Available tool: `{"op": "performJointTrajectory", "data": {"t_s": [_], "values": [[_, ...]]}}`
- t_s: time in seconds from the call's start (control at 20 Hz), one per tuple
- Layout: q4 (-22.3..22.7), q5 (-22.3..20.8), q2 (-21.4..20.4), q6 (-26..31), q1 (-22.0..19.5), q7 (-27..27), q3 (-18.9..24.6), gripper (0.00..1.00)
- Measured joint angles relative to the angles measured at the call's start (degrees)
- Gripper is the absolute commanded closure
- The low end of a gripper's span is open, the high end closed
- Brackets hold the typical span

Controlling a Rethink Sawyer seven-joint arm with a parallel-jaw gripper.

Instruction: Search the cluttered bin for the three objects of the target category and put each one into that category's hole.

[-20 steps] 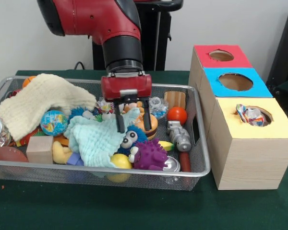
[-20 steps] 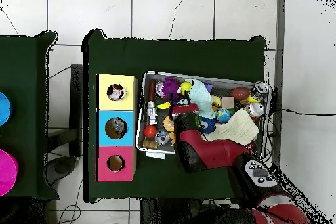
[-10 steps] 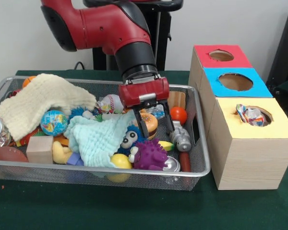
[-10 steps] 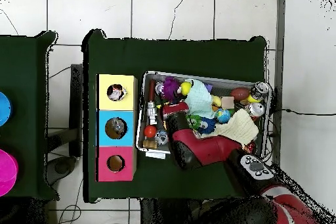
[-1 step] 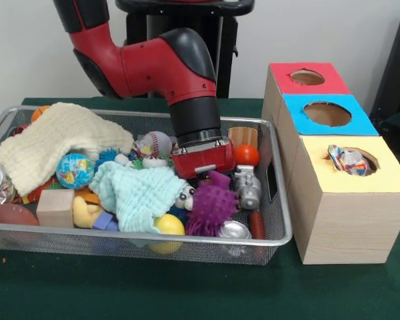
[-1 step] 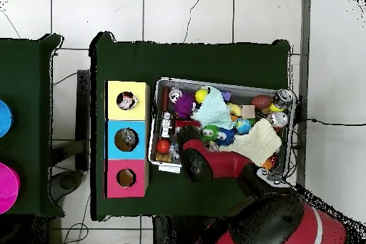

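My wire-mesh bin (image 5: 280, 230) surrounds me; three wooden boxes (image 5: 347, 213) with round holes stand well off to one side. A crinkled mint cloth (image 5: 137, 193) lies beside my gripper (image 5: 210, 179), which has dropped since a second ago behind the spiky purple toy (image 5: 213, 207) (fingers buried, so I cannot tell their state)

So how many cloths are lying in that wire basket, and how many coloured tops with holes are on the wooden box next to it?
Cloths: 2, the cream cloth and the mint cloth
Coloured tops with a hole: 3, the red top, the blue top and the yellow top
Total: 5
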Motion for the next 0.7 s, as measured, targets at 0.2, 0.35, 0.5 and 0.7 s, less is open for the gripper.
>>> {"op": "performJointTrajectory", "data": {"t_s": [0.2, 0.35, 0.5, 0.7], "values": [[-0.37, 4.96, -0.12, -0.82, 2.98, 0.00, -1.97, 0.00], [-0.35, 9.52, -0.61, -3.31, 7.63, 0.01, -5.96, 0.00], [-0.15, 15.00, -0.18, -8.01, 12.79, 0.01, -10.39, 0.00], [0.57, 26.05, 1.57, -16.34, 20.20, 0.01, -16.45, 0.00]]}}
